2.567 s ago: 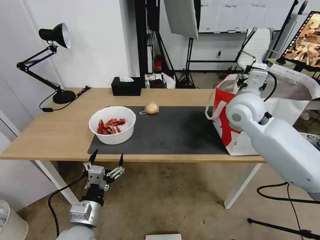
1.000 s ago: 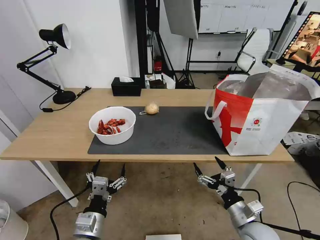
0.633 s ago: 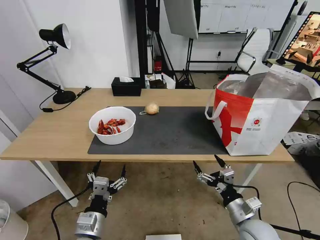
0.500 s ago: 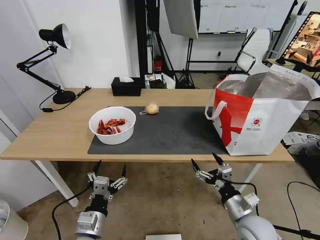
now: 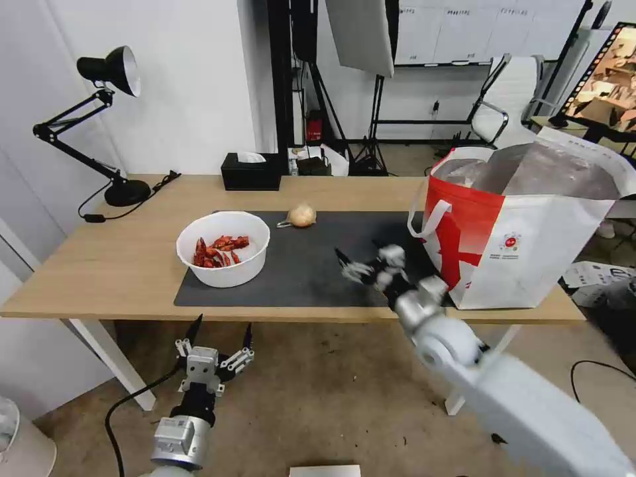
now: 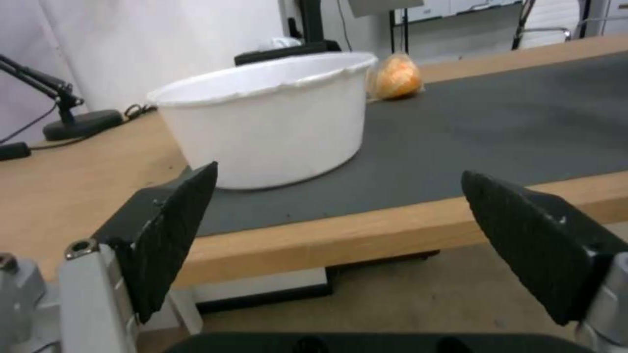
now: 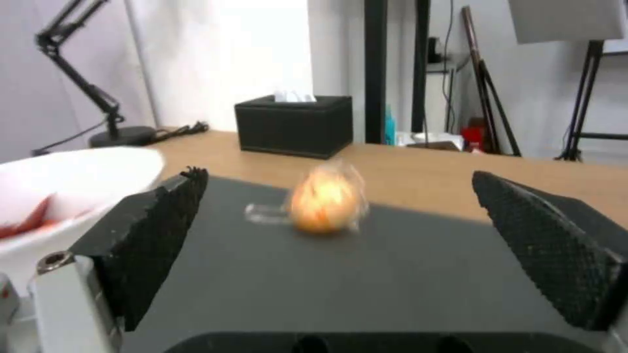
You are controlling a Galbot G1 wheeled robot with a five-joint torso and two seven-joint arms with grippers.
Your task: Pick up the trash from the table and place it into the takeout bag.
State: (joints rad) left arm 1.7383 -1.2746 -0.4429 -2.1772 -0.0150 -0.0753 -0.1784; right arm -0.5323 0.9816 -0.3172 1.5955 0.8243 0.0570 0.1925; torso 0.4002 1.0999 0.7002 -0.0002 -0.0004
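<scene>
In from the front of the table (image 5: 99,278), right gripper (image 5: 363,262) hovers spread over the mat (image 5: 318,265), lined up on the beige lump (image 5: 302,214); left gripper (image 5: 218,338) waits open below.

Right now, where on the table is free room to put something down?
Bare mat lies between the white bowl and the takeout bag, though the right gripper hovers there. Bare wood lies beside the bowl, toward the desk lamp.
</scene>
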